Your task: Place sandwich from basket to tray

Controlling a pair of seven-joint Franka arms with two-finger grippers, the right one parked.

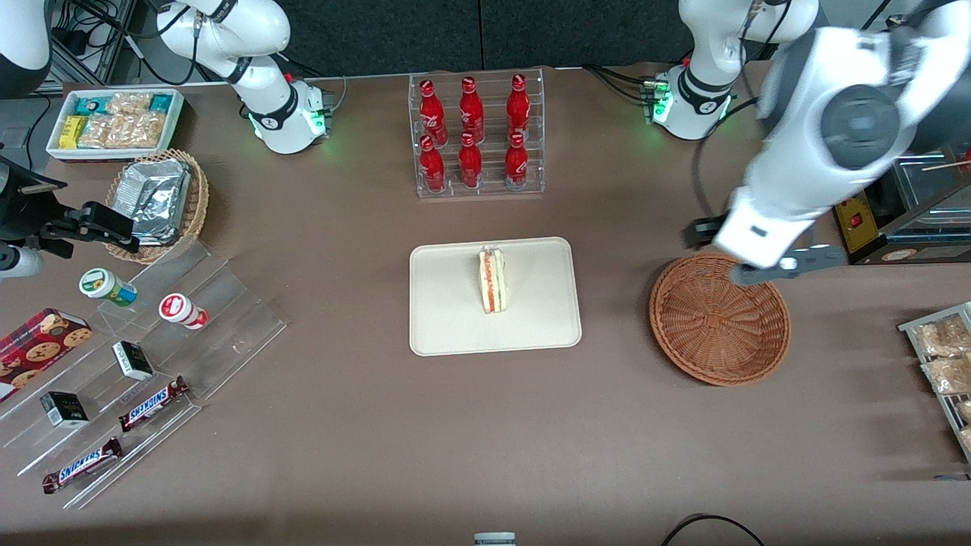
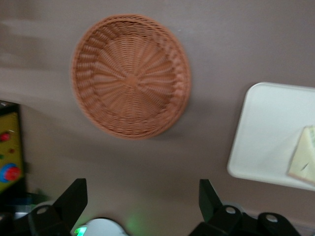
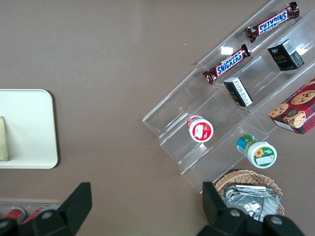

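With the sandwich (image 1: 493,280) lying on the tray (image 1: 455,318) at mid-counter and the basket (image 1: 718,318) bare, your gripper (image 1: 789,264) hangs wide open and empty over the basket's rim toward the working arm's end, so lift it straight up, clear of the wicker.

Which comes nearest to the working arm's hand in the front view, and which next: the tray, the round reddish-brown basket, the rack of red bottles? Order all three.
The hand, open, hovers over the basket's rim.
1. Basket: off to one side beneath the hand.
2. Tray: mid-table, holding the sandwich.
3. Bottle rack: farther from the camera than the tray.
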